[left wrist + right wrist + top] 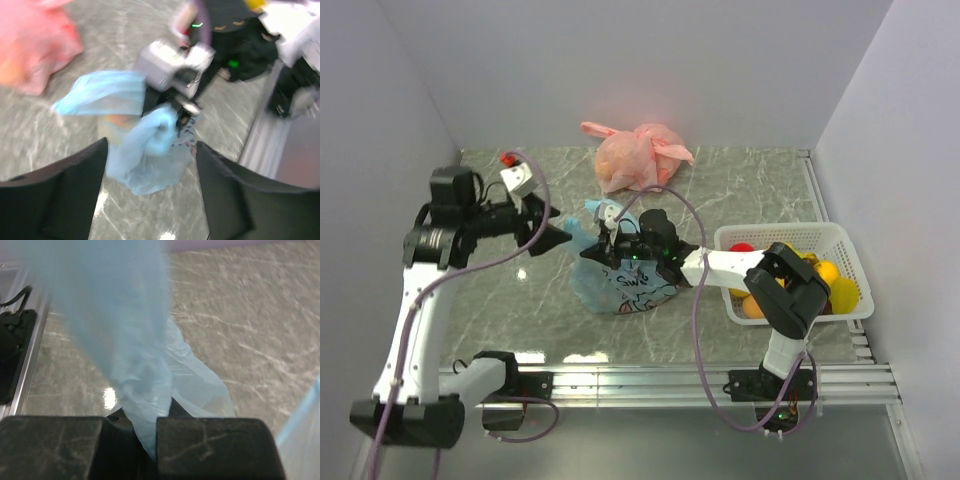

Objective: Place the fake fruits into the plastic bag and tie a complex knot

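The plastic bag (pixel 620 285) is sitting mid-bench (pixel 520 310), between the two arms. From the top you're seeing the right tool (pixel 608 238) reaching over the bag's top. The left tool (pixel 560 236) is hanging just beside its left edge. Fake fruits (pixel 828 272) are lying in the white basket (pixel 780 228) on the right. A pink knotted bag (pixel 635 158) is sitting at the back, well apart.

The left wrist view is blurry. The left tool's fingers (pixel 70 195) are standing spread with nothing between them. The blue bag is just ahead, with something orange showing through the film.

In the right wrist view the right tool is pressed together, pinching a twisted strip of the bag (pixel 127 340) between its pads.

Risks: you're holding thin film at one point only, so a hard pull is likely tearing it or slipping it out. With the other side free, any half-made loop may be loosening, and the bag may be tipping and spilling.

The bench is glossy grey-green marble pattern, throwing glare, so the bag could be sliding. Plain white walls are closing in three sides, and a metal rail is running along the near edge.
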Controlling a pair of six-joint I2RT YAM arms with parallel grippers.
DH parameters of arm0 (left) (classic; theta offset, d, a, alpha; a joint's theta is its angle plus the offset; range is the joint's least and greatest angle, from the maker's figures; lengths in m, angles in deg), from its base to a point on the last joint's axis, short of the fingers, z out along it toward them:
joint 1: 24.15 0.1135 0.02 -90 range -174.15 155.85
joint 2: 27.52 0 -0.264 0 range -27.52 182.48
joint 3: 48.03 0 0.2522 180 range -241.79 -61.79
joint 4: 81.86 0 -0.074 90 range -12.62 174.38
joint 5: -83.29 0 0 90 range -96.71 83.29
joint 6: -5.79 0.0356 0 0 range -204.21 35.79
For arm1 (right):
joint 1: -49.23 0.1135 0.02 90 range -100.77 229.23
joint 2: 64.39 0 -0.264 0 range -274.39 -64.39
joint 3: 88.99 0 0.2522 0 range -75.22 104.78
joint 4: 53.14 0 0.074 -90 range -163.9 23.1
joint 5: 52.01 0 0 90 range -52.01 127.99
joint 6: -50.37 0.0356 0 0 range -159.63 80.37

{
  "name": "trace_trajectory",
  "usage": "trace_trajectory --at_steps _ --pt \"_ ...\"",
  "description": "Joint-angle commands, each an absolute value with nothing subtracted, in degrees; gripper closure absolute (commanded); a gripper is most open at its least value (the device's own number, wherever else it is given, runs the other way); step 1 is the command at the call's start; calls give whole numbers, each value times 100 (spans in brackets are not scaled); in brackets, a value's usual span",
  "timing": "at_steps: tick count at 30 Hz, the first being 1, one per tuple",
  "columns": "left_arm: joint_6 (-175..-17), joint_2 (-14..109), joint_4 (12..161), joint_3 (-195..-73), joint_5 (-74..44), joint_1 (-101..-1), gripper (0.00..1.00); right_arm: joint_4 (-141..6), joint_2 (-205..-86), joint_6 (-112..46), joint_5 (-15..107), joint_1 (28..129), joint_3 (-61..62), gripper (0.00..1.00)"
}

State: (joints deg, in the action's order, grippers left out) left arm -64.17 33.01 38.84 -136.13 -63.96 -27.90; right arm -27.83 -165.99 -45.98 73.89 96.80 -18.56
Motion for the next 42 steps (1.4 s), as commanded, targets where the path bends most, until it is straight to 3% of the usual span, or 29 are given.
trace_trajectory --at_steps 1,2,5,11,21,22,24,25,27,28,29,30,33,36,40,42 --pt "-8188 2601 5562 -12547 -5884 -2424 22 -2717 -16379 -4139 6718 9625 -1827 100" --pt "-8296 2504 5816 -12342 -5822 -2424 12 -2726 -16335 -4026 6613 9634 -1810 100" --pt "-8885 2345 6301 -11682 -5402 -2424 1 -2674 -16256 -3763 6147 9652 -1792 100" --pt "-10177 2512 8233 -10645 -5138 -2494 1 -2489 -16159 -3463 5733 9757 -1932 100" --pt "-10459 3636 10142 -10231 -5408 -3162 1 -2155 -16089 -3286 6102 9845 -2100 100" --pt "-10468 3716 10187 -10231 -5469 -3206 3 -2137 -16089 -3269 6111 9845 -2117 100" --pt "-10556 3926 10257 -10257 -5627 -3241 23 -2137 -16080 -3251 6102 9845 -2108 100" --pt "-10591 3980 10249 -10257 -5636 -3241 49 -2146 -16089 -3242 6102 9854 -2100 100" --pt "-10574 4094 10170 -10318 -5697 -3233 70 -2277 -16054 -3242 6093 9836 -2100 100" --pt "-10504 4112 10100 -10344 -5776 -3224 81 -2434 -16028 -3286 6128 9828 -2047 95" --pt "-10443 4112 9943 -10388 -5829 -3215 98 -2619 -15932 -3286 6172 9723 -1986 88" --pt "-10346 4060 9898 -10406 -5838 -3215 100 -3030 -15852 -3286 6338 9652 -1951 74" --pt "-10127 3928 9679 -10441 -6023 -3092 100 -3900 -15352 -3269 6924 9110 -1819 45" --pt "-9724 3901 9345 -10546 -6225 -3030 100 -4752 -14781 -3233 7550 8451 -1704 26" --pt "-9414 3945 9045 -10617 -6550 -3030 100 -5879 -14498 -3329 8167 7903 -1301 9" --pt "-9449 3997 9062 -10643 -6620 -3030 100 -6737 -14699 -3531 8220 7824 -898 7"
